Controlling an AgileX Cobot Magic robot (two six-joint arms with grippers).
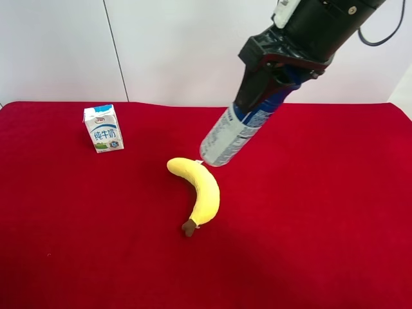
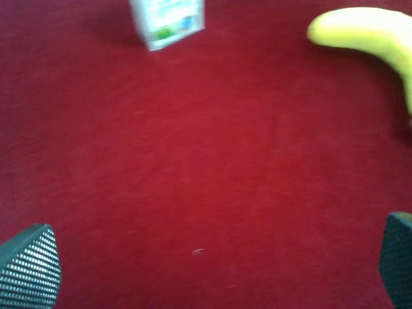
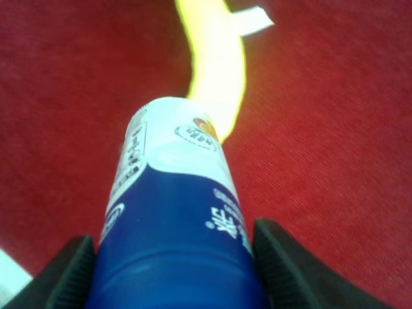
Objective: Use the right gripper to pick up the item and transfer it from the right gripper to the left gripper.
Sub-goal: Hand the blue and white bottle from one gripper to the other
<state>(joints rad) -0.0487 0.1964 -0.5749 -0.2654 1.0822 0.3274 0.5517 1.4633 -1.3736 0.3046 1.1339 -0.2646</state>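
Note:
The item, a white bottle (image 1: pixel 230 136) with a blue label, hangs tilted above the red cloth, its base pointing down toward the banana. My right gripper (image 1: pixel 267 80) is shut on its upper blue part. In the right wrist view the bottle (image 3: pixel 174 206) fills the space between the two black fingers (image 3: pixel 72 277), and the right gripper (image 3: pixel 175 273) clamps it from both sides. My left gripper (image 2: pixel 212 270) is open over bare red cloth, nothing between its fingertips (image 2: pixel 29 267). The left arm does not show in the exterior high view.
A yellow banana (image 1: pixel 201 193) lies on the red cloth (image 1: pixel 322 219) just below the bottle's base. A small white-and-blue milk carton (image 1: pixel 103 127) stands at the back, toward the exterior high view's left. The left wrist view shows the carton (image 2: pixel 167 19) and the banana's end (image 2: pixel 367 32).

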